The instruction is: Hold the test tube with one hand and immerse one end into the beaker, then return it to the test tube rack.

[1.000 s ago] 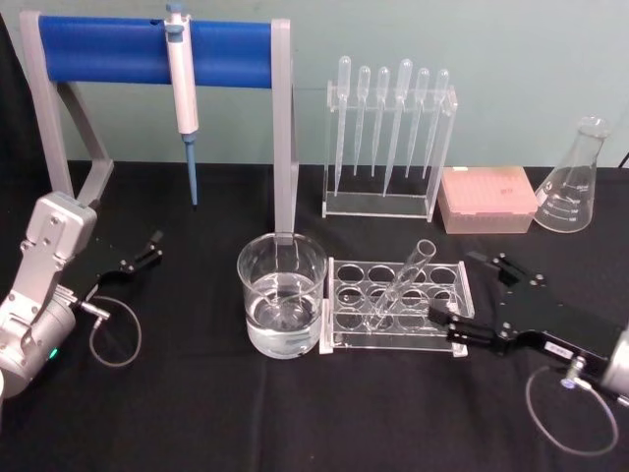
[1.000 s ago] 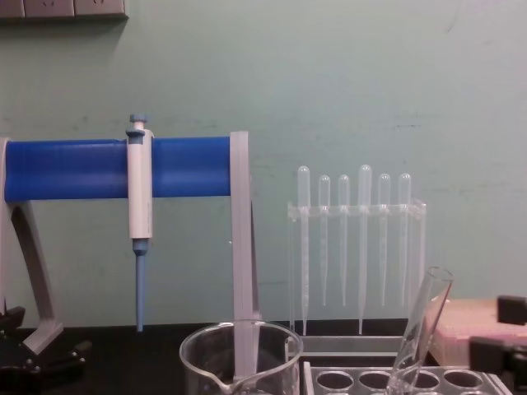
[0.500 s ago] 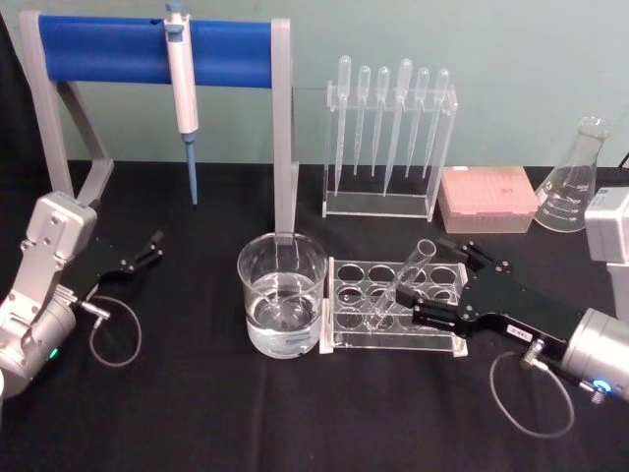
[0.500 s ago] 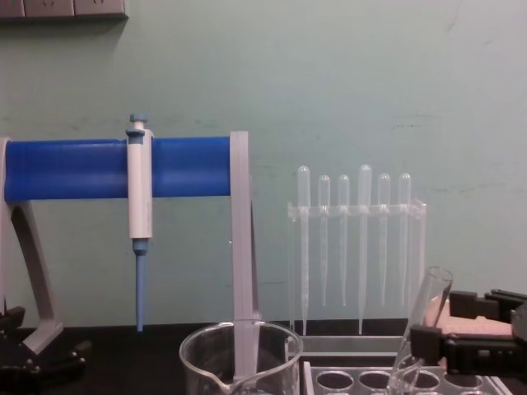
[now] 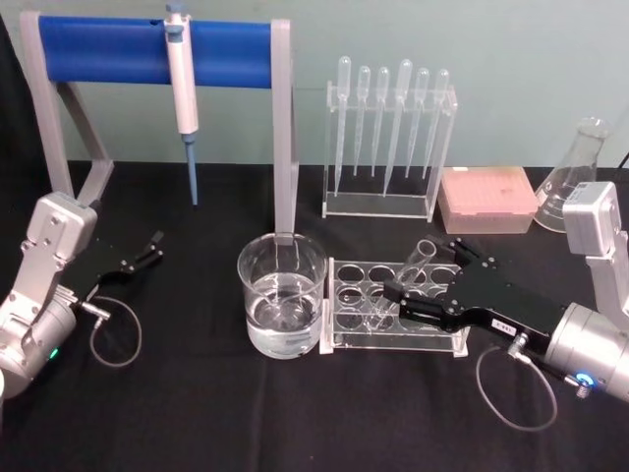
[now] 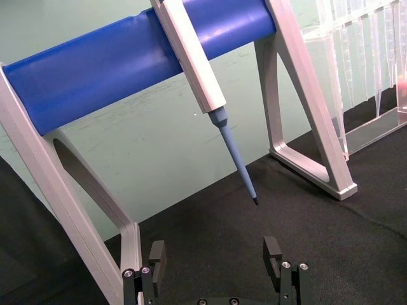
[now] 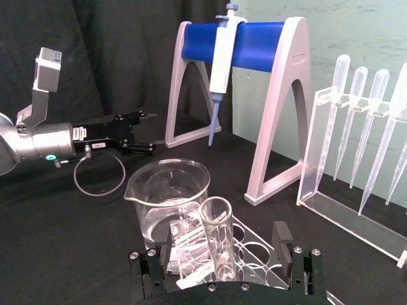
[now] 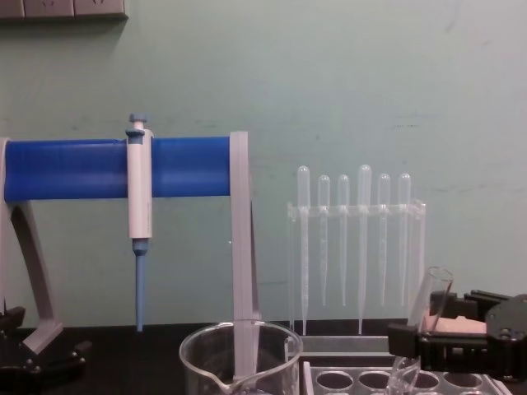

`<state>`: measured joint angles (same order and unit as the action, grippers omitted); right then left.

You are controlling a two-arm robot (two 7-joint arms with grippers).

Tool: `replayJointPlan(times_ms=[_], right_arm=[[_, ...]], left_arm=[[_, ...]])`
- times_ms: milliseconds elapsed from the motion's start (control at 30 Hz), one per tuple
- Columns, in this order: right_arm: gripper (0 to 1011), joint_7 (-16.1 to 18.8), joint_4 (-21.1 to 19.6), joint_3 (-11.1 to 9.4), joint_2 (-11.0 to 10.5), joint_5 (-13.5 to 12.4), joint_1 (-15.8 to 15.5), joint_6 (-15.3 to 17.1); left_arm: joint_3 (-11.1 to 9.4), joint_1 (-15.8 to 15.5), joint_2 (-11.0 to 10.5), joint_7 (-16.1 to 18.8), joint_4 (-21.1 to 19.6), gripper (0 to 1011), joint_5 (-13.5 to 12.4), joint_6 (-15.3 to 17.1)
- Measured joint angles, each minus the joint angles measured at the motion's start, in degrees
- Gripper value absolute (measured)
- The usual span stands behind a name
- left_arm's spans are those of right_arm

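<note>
right gripper [image 5: 418,268], right of centre, is wide open around the tilted test tube [image 5: 420,258] in its rack [image 5: 339,305], holding nothing. best to close gently below the rim, then lift along the tilt toward the centre beaker [image 5: 282,295]. left gripper [image 5: 149,248] is parked mid-left, open and empty.

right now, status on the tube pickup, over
Right gripper open, straddling the test tube. It leans in the rack, not lifted. Left gripper open, parked far left. Beaker right beside rack.
</note>
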<state>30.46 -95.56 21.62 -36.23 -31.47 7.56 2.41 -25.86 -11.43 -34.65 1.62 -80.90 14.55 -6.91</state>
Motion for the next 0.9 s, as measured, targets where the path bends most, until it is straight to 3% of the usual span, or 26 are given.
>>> replayJointPlan(times_ms=[267, 900], right_arm=[[927, 0.0, -0.1, -0.2, -0.1, -0.1, -0.2, -0.1], [315, 0.1, -0.3, -0.3, -0.3, -0.3, -0.3, -0.2]], left_arm=[[0.0, 0.0, 0.0, 0.0, 0.0, 1000, 0.0, 0.0], [0.0, 0.0, 0.0, 0.0, 0.0, 1000, 0.0, 0.0]])
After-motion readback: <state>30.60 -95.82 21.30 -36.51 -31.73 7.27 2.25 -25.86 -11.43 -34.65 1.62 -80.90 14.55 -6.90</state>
